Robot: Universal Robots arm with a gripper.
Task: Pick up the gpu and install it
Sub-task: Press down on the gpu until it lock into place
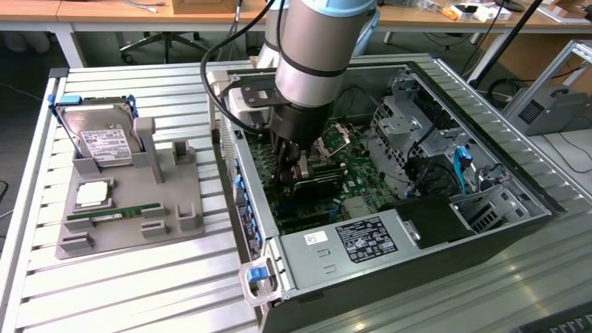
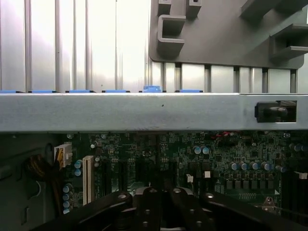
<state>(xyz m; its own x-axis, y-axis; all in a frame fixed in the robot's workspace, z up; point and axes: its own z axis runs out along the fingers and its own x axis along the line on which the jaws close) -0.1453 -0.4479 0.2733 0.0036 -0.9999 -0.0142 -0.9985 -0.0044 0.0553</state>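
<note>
The worktop, ribbed light metal, carries an open PC case lying on its side, w/ a grey parts holder beside it on the exterior view's left. Inside the case: green motherboard, grey PSU w/ white label, drive cage w/ blue cables toward the exterior view's right.

The arm comes straight down into the case. Its claw is clenched, low over the motherboard approx. mid-case. The gpu, a dark flat card, sits right at the claw tips by the board's slots; can't tell whether it's gripped betw. the fingers or just touched. In the wrist view the claw shows as dark fingers pressed together above the motherboard, w/ the case's grey side wall across the middle and the parts holder beyond it.

On the holder: a silver hard drive w/ white label stands tilted at the far end, a small square chip lies nearer, and a narrow green memory stick lies flat just beside it.
</note>
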